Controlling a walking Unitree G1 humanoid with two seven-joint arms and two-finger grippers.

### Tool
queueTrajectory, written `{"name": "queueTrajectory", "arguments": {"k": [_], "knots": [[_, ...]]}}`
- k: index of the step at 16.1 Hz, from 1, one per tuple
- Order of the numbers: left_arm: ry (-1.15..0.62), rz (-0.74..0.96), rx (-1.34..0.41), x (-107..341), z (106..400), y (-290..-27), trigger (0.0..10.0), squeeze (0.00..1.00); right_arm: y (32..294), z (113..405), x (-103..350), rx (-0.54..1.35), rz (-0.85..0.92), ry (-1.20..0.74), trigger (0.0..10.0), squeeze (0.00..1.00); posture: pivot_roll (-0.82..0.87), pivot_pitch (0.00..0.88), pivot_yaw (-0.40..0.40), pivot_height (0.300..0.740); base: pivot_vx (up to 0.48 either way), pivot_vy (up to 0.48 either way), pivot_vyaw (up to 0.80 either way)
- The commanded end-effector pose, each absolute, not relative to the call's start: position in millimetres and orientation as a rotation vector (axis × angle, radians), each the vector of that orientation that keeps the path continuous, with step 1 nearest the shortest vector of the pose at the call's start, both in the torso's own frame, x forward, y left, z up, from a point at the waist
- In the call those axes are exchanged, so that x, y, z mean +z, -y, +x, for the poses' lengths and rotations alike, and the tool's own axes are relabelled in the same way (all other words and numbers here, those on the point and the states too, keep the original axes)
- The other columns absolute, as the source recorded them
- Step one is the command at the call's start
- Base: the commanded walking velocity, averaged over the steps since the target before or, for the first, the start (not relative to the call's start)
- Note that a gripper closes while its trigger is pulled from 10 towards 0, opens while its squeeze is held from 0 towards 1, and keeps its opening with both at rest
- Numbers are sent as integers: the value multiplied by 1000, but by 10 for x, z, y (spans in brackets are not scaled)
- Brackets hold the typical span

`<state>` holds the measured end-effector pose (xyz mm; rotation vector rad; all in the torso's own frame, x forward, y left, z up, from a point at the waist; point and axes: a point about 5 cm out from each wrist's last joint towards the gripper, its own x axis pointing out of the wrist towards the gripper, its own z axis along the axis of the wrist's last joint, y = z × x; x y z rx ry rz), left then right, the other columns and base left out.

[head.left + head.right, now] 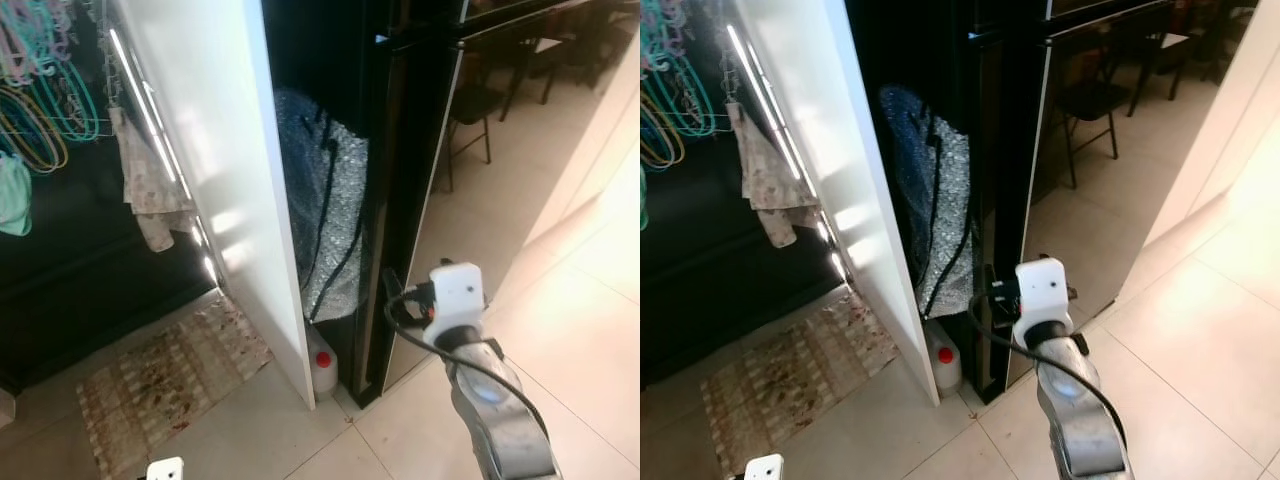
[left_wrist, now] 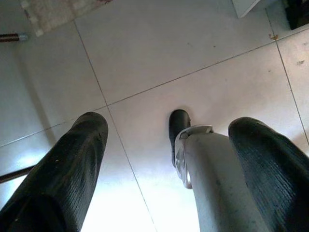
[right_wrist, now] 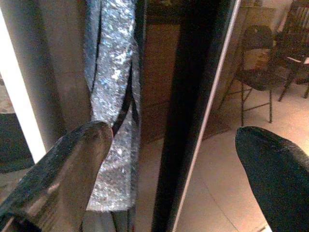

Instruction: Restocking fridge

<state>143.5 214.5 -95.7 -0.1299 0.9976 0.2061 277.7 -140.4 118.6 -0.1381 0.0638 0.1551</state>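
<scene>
Now the right tool (image 3: 174, 159) is reaching toward the black fridge (image 1: 410, 180), its fingers (image 3: 72, 169) spread wide apart and straddling the front edge of the glossy door (image 3: 193, 121) without touching it. Beside the fridge, a silvery insulated bag (image 1: 325, 220) with dark straps is standing in the narrow gap between the fridge's side and a white panel (image 1: 220, 170). At the foot of that gap, a small white jug (image 1: 323, 368) with a red cap is sitting on the tiled floor (image 1: 560, 340). A patterned mat (image 1: 165, 375) is lying on the floor left of the panel, and a cloth (image 1: 145, 190) is hanging above it. The left tool (image 2: 169, 169) is hanging low over the floor tiles, fingers (image 2: 63, 169) held apart, with what is probably the robot's own leg (image 2: 212, 183) showing between them.
</scene>
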Motion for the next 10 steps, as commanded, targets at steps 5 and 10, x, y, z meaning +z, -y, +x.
{"name": "queueTrajectory", "arguments": {"k": [5,10], "knots": [[-1008,-117,219,-960,1409,-2188,10000,0,1277,3138,1277,306,-130,-29,10000,0,-185,0,101,740,0,0,0],[-1002,-124,225,-957,1418,-2186,10000,0,1236,3507,1474,307,-140,25,10000,0,-164,0,98,740,0,0,0]]}}
